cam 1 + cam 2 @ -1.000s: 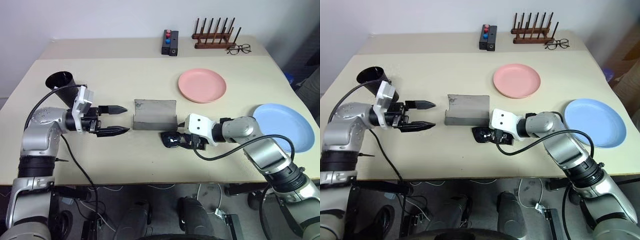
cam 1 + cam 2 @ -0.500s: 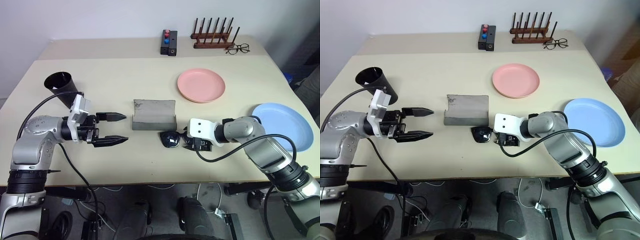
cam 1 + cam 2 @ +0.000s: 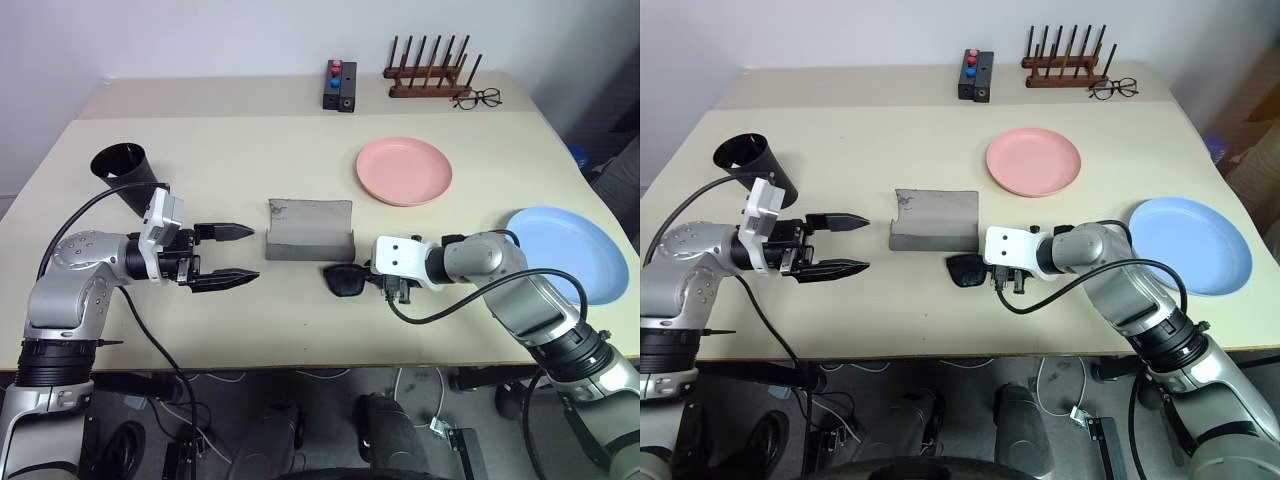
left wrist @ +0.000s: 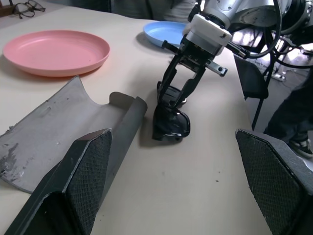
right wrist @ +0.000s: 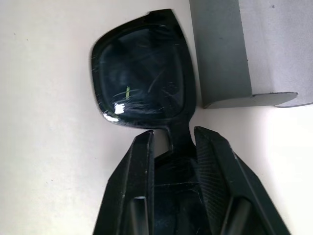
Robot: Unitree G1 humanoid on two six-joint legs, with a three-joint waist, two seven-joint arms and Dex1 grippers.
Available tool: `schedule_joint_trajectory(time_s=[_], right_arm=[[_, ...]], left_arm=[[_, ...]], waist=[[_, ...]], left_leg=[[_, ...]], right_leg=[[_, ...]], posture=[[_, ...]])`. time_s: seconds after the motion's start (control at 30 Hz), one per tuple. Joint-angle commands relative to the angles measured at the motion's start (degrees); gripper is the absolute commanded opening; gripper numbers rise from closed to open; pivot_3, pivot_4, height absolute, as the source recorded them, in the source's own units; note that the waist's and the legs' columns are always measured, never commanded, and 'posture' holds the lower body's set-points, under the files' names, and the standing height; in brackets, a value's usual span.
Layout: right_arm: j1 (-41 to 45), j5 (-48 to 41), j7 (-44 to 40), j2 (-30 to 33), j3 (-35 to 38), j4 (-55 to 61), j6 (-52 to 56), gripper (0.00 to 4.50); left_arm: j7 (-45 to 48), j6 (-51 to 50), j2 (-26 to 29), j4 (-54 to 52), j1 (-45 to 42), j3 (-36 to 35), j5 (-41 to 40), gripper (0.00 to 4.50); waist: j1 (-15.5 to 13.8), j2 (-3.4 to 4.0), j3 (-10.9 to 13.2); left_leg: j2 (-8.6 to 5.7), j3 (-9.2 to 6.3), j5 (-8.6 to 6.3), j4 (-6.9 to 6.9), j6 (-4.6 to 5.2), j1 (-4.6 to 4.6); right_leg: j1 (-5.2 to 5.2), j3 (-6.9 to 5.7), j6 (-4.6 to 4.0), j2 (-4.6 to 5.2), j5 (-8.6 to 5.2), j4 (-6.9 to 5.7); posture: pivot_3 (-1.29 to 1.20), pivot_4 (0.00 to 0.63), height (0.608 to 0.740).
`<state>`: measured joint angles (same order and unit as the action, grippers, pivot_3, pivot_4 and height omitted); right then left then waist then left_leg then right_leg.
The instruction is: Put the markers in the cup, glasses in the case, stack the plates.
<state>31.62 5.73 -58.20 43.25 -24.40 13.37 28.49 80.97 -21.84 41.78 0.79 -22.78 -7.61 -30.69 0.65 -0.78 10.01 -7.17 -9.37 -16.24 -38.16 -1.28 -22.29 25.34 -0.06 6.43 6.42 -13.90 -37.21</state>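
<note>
My right jaws (image 5: 171, 147) are closing on the sunglasses (image 3: 346, 281) at the bridge, beside the open case (image 3: 309, 230); left jaws (image 3: 225, 256) released. Next: lift them in.

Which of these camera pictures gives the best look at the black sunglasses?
The right wrist view: one lens of the sunglasses looms large, with the right gripper's fingers astride the bridge. The left wrist view shows them edge-on beside the case; both eye views show them small.
</note>
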Motion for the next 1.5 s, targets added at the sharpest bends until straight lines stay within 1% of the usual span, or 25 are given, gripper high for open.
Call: schedule_joint_trajectory(time_s=[0.03,0.13,0.27,0.43,0.57,0.67,0.83,1.0,1.23,1.3,1.43,1.5], right_arm=[[0.2,1.1,-1.0,0.1,-0.5,0.1,-0.1,1.21],[0.4,2.6,-0.5,0.1,-0.8,-0.9,-1.9,1.21],[0.6,3.5,-0.9,0.1,-0.6,-1.6,-2.7,0.05],[0.4,3.4,-2.4,0.6,-0.2,-0.8,-2.4,0.05],[-1.4,-0.5,-9.0,4.5,0.9,4.3,0.3,0.05],[-0.1,-5.5,-9.6,2.4,3.9,7.8,4.5,0.05],[3.8,-10.6,-7.0,-2.3,7.8,7.7,10.2,0.05],[6.5,-16.7,-6.3,-4.5,10.9,10.1,15.7,0.05],[15.4,-17.4,3.4,-13.0,13.8,3.2,14.9,0.05],[18.1,-15.1,8.1,-15.6,13.7,-1.4,12.1,0.05],[21.0,-13.2,14.4,-20.6,13.1,-7.7,8.8,0.05],[20.9,-12.7,16.0,-22.7,11.9,-8.8,7.8,0.05]], left_arm=[[-0.3,0.4,0.7,-1.8,-0.3,-0.7,-1.4,4.17],[-0.5,0.4,0.8,-1.8,-0.3,-0.9,-1.5,4.17],[-0.7,0.5,0.8,-1.7,-0.3,-1.0,-1.5,4.17],[-0.9,0.6,0.9,-1.5,-0.3,-1.1,-1.6,4.17],[-1.1,0.3,1.1,-0.8,-0.8,-1.3,-1.9,4.17],[-1.4,0.9,1.2,0.3,-1.6,-1.3,-1.8,4.17],[-2.6,0.9,0.8,1.4,-2.9,-1.9,-2.3,4.17],[-3.1,0.8,1.8,2.3,-3.7,-3.0,-2.6,4.17],[-2.8,-0.8,4.2,3.5,-4.5,-4.8,-4.1,4.17],[-2.8,-0.9,5.0,3.6,-4.2,-5.4,-4.4,4.17],[-3.4,-1.0,6.1,3.5,-3.0,-6.3,-4.5,4.17],[-3.5,0.6,6.9,3.2,-1.7,-6.2,-2.9,4.17]], waist=[[0.0,0.00,0.0],[0.0,0.00,0.0],[0.0,-0.03,0.0],[0.0,-0.03,0.0],[-0.3,-0.03,0.0],[-0.1,-0.04,0.0],[0.2,-0.01,0.0],[0.0,0.00,0.0],[0.2,0.01,0.0],[0.2,0.01,0.0],[0.3,0.01,0.0],[0.3,0.02,0.0]], left_leg=[[0.00,0.00,0.00,0.00,0.00,0.00],[0.00,0.00,0.00,0.00,0.00,0.00],[0.00,0.00,0.00,0.00,0.00,0.01],[0.01,0.00,0.00,0.00,0.00,0.06],[-0.01,-0.02,0.00,0.00,0.00,0.05],[0.00,-0.03,-0.01,0.00,0.02,0.05],[0.05,-0.03,-0.01,0.03,0.00,0.05],[0.02,-0.03,-0.01,0.04,0.00,0.03],[0.04,-0.03,0.00,0.05,-0.01,0.03],[0.03,-0.01,0.00,0.06,-0.01,0.03],[0.03,-0.02,0.01,0.08,-0.02,0.03],[0.03,-0.01,0.01,0.09,-0.02,0.03]], right_leg=[[0.00,0.00,0.00,0.00,0.00,0.00],[0.00,0.00,0.00,0.00,0.00,0.00],[-0.01,0.00,0.00,0.00,0.00,0.00],[-0.06,-0.01,0.00,-0.01,0.00,0.00],[-0.08,-0.03,0.00,0.00,0.00,0.03],[-0.13,-0.06,0.00,0.01,0.00,0.11],[-0.07,-0.05,-0.02,-0.01,0.02,0.07],[-0.06,-0.05,-0.03,0.01,0.02,0.10],[-0.01,-0.05,-0.04,0.00,0.03,0.05],[0.00,-0.04,-0.04,0.01,0.03,0.05],[0.02,-0.04,-0.05,0.00,0.03,0.05],[0.03,-0.04,-0.05,0.00,0.03,0.04]], posture=[[0.00,0.150,0.740],[0.00,0.150,0.740],[0.00,0.150,0.740],[0.00,0.150,0.740],[0.00,0.150,0.740],[0.00,0.150,0.740],[0.00,0.150,0.740],[0.00,0.150,0.740],[0.00,0.150,0.740],[0.00,0.150,0.740],[0.00,0.150,0.740],[0.00,0.150,0.740]])
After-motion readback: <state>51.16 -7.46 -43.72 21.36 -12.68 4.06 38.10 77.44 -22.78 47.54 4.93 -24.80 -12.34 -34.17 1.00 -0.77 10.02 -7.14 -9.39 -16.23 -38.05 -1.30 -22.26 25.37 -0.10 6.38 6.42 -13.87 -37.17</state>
